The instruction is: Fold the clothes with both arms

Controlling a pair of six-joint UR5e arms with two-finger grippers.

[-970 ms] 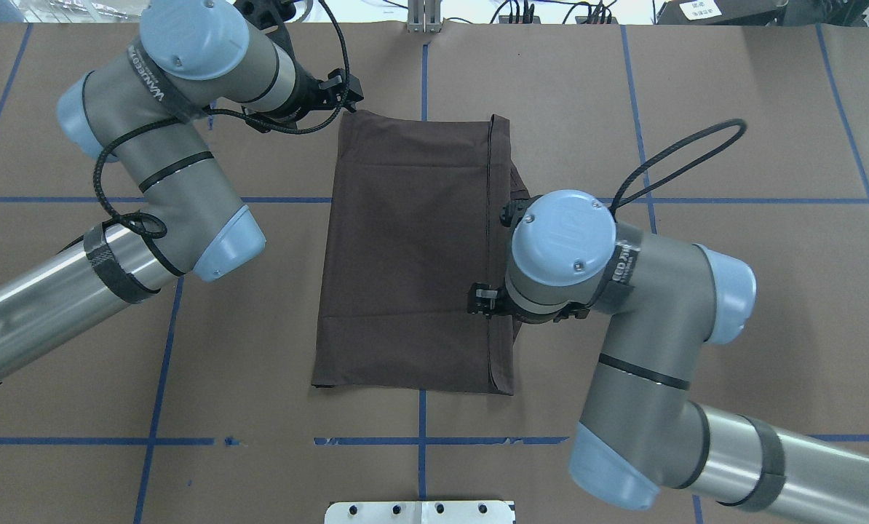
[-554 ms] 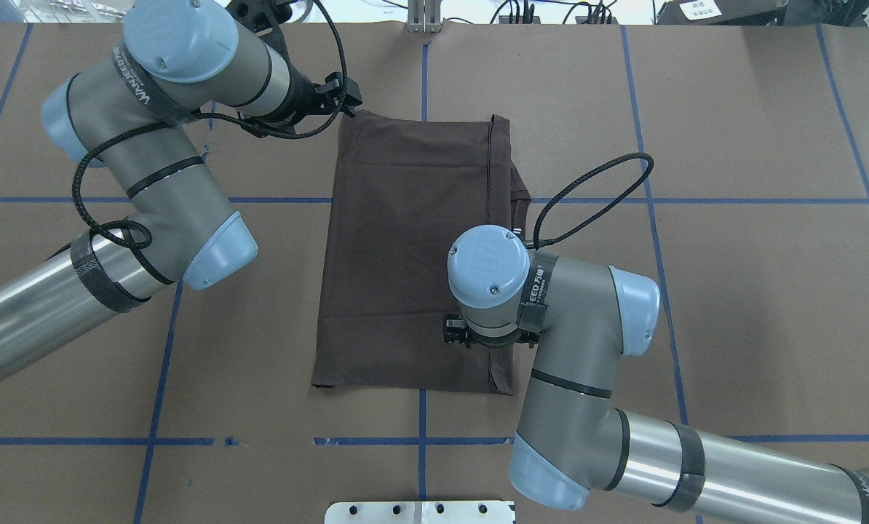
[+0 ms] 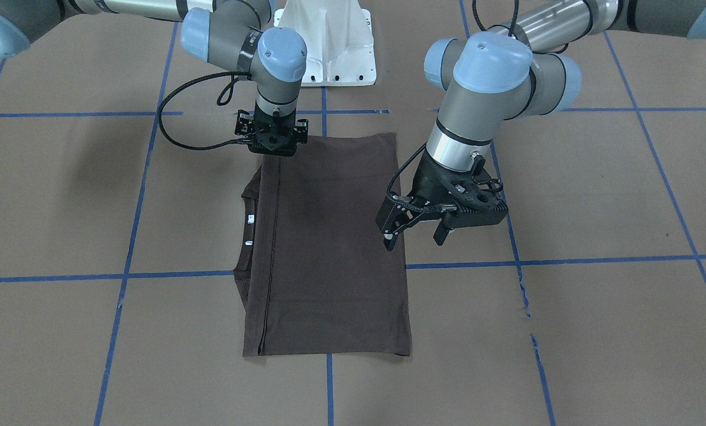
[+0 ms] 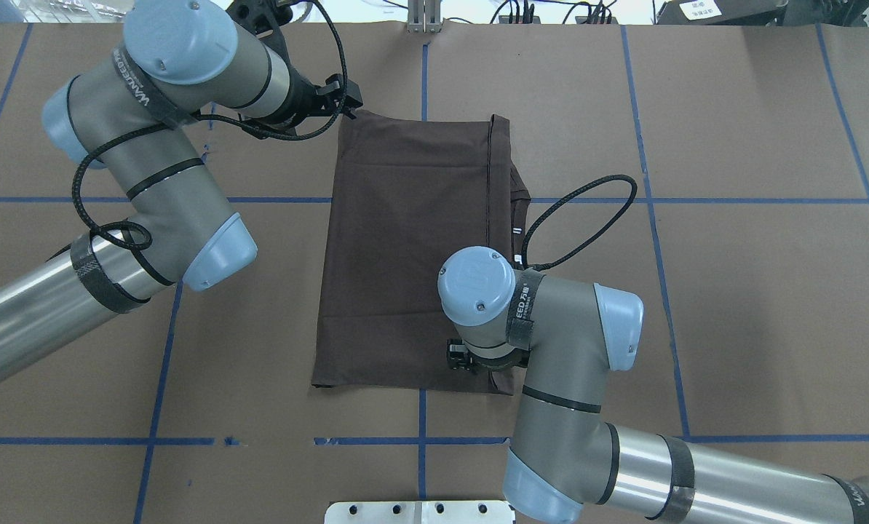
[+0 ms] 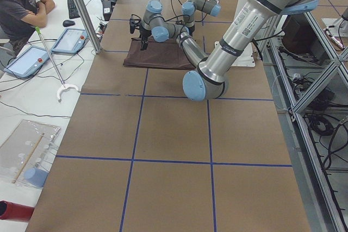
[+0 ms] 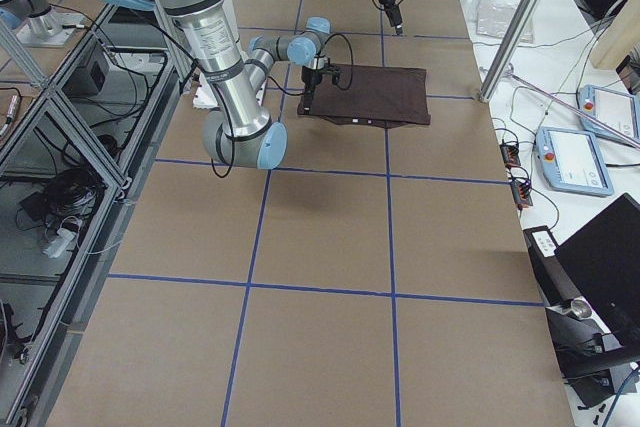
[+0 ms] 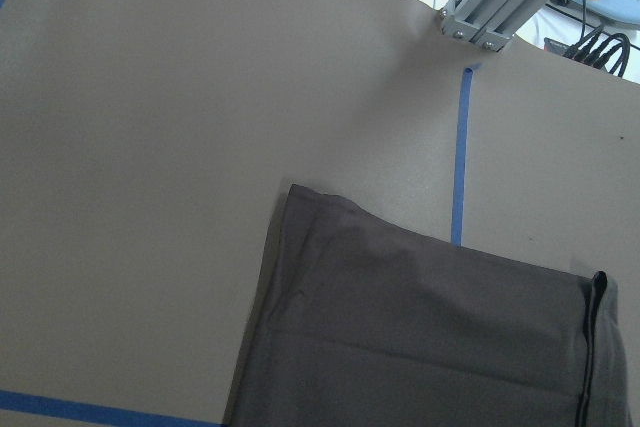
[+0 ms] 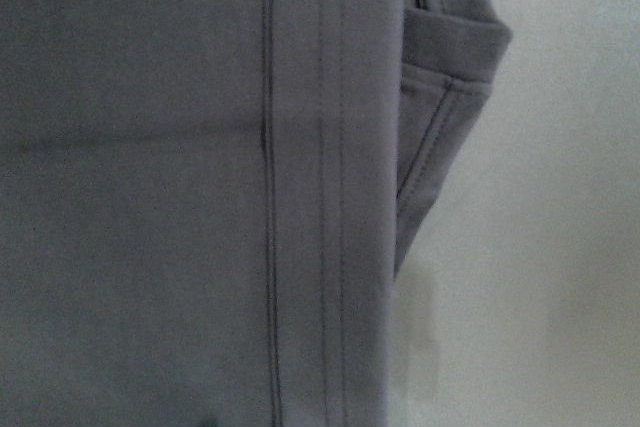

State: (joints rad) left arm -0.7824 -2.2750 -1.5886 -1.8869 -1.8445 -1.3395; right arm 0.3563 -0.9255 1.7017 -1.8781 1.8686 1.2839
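The dark grey-brown T-shirt (image 3: 329, 248) lies flat on the table as a folded rectangle (image 4: 405, 255). Its collar and white neck tag (image 3: 249, 219) stick out at the side by my right arm. My left gripper (image 3: 415, 236) is open and empty, raised above the shirt's far left corner (image 4: 343, 94). The left wrist view shows that corner (image 7: 420, 327). My right gripper (image 3: 273, 145) points straight down, low over the shirt's near right corner, and my wrist (image 4: 471, 356) mostly hides it. Its fingers show in the front view. The right wrist view shows seamed cloth (image 8: 150, 197) and bare table to its right.
The white pedestal base (image 3: 329, 41) stands at the near table edge. An aluminium post (image 7: 490, 7) stands at the far edge. Blue tape lines (image 4: 420, 418) cross the brown table. An operator (image 5: 22, 4) sits beyond the table, with tablets beside him.
My right arm has moved along the shirt's right edge toward the near corner, and its cable loop followed. My left arm shifted slightly left at first, then held still.
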